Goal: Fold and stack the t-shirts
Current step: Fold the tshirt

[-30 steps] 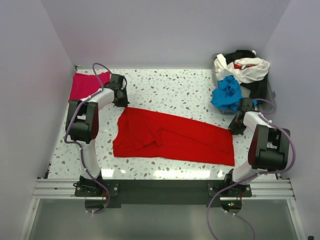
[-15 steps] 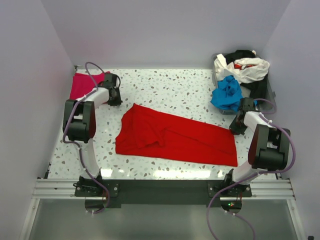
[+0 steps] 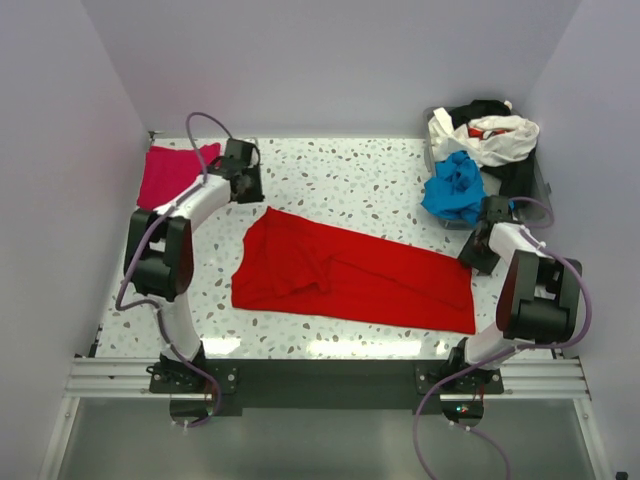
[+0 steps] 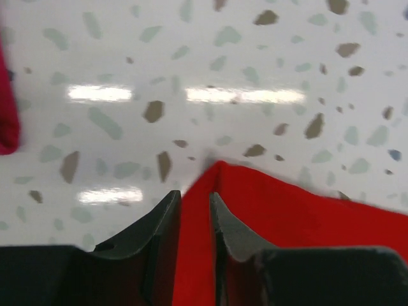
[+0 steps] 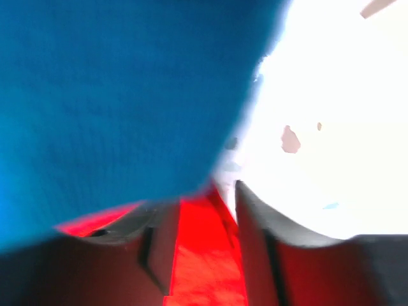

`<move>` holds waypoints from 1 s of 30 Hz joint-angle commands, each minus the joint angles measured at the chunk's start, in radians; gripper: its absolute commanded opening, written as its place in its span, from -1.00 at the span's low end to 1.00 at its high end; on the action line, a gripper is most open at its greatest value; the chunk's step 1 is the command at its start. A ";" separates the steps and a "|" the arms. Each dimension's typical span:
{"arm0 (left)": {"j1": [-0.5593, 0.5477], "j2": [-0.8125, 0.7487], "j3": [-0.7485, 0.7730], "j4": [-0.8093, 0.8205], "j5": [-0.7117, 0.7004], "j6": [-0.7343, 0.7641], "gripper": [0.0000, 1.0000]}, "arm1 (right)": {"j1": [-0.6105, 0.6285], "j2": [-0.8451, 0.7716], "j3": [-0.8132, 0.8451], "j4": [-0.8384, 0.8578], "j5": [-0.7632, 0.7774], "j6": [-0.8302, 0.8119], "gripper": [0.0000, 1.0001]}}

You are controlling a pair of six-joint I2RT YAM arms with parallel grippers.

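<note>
The large red t-shirt (image 3: 350,270) lies spread in a long band across the table, folded lengthwise. My left gripper (image 3: 248,186) stands at its far left corner. In the left wrist view that corner (image 4: 220,175) lies on the table, the gripper (image 4: 194,193) open a little with red cloth in the gap. My right gripper (image 3: 478,250) is at the shirt's right end, beside the blue t-shirt (image 3: 454,187). In the right wrist view the gripper (image 5: 205,197) is open over red cloth (image 5: 204,255), and blue cloth (image 5: 121,95) fills the upper left.
A folded magenta-pink t-shirt (image 3: 168,172) lies at the far left corner; its edge (image 4: 6,115) shows in the left wrist view. White (image 3: 495,140) and black (image 3: 480,108) shirts are heaped in a bin (image 3: 540,180) at the far right. Walls close in on both sides.
The red shirt's left end slid slightly right, then stayed still. My left gripper swung left and came back to the corner. Both grippers' jaws have parted.
</note>
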 commanded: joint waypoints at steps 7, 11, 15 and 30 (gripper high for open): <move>-0.146 -0.111 -0.168 0.032 0.183 -0.143 -0.40 | 0.083 -0.231 0.063 -0.136 0.041 -0.059 0.41; -0.146 -0.085 -0.237 0.052 0.187 -0.143 -0.40 | 0.292 -0.265 0.043 -0.121 0.049 0.025 0.40; -0.146 -0.010 -0.222 0.055 0.144 -0.121 -0.40 | 0.494 -0.216 0.026 -0.045 -0.045 0.132 0.37; -0.124 0.196 0.108 0.047 0.039 -0.023 -0.40 | 0.826 0.152 0.328 0.113 -0.289 0.280 0.13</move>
